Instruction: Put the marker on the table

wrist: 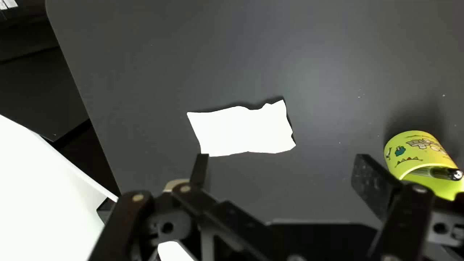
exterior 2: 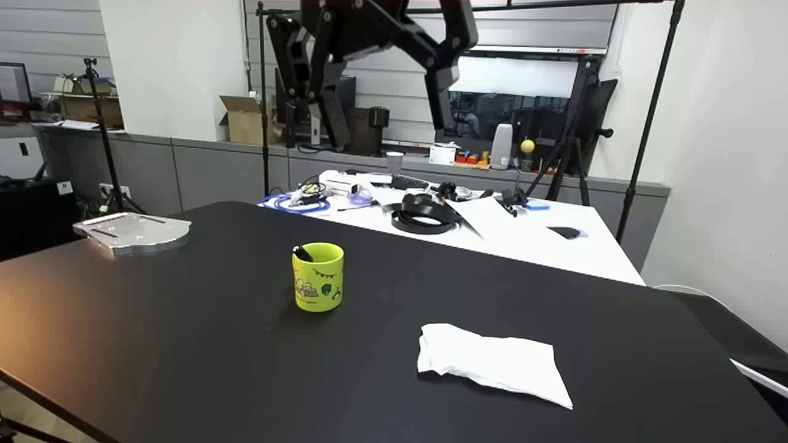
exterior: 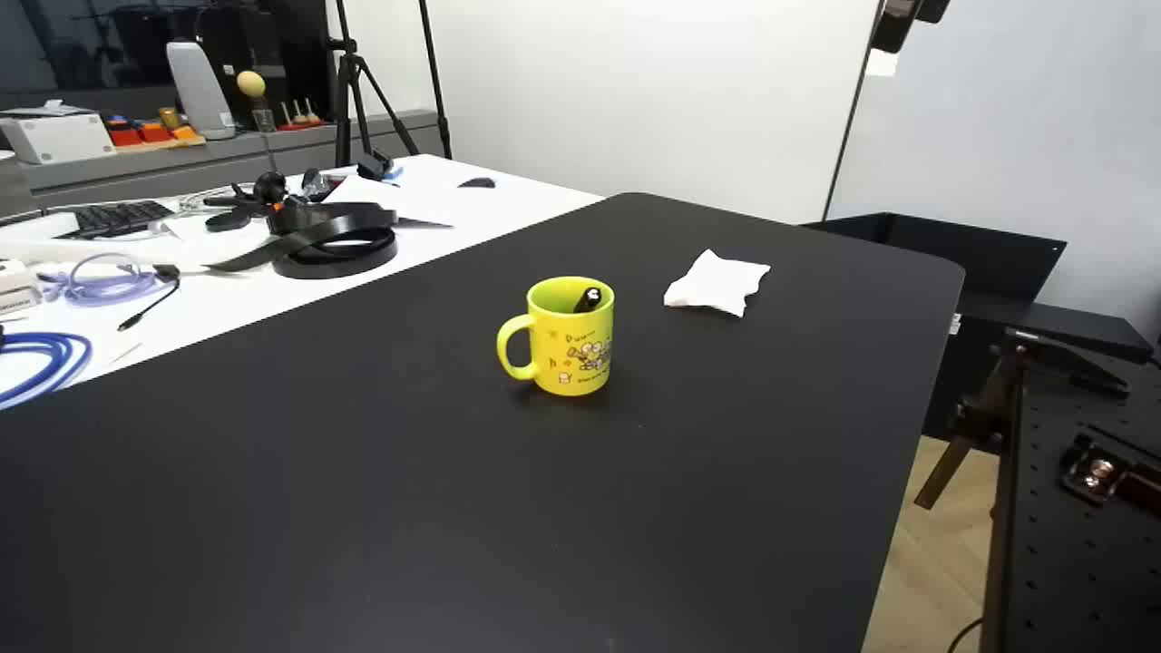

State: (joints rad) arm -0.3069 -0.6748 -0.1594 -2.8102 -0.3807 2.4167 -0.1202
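The black marker stands leaning inside a yellow-green mug, its end just at the rim; the marker shows in both exterior views [exterior: 590, 299] [exterior 2: 302, 253] and in the wrist view [wrist: 444, 173]. Its lower part is hidden by the mug in the exterior views. The mug [exterior: 567, 354] [exterior 2: 318, 284] [wrist: 417, 152] stands upright on the black table [exterior: 408, 499] [exterior 2: 258, 381] [wrist: 308, 69]. My gripper [wrist: 282, 159] is open and empty, high above the table; it also shows at the top of an exterior view [exterior 2: 391, 132]. The mug is at the right edge of the wrist view, beyond the right finger.
A crumpled white tissue [exterior: 717, 283] [exterior 2: 486, 363] [wrist: 243, 132] lies on the black table near the mug. A metal plate [exterior 2: 135, 232] sits at the table's far corner. A cluttered white-topped table [exterior: 508, 195] [exterior 2: 523, 249] with cables and black tape adjoins the black table.
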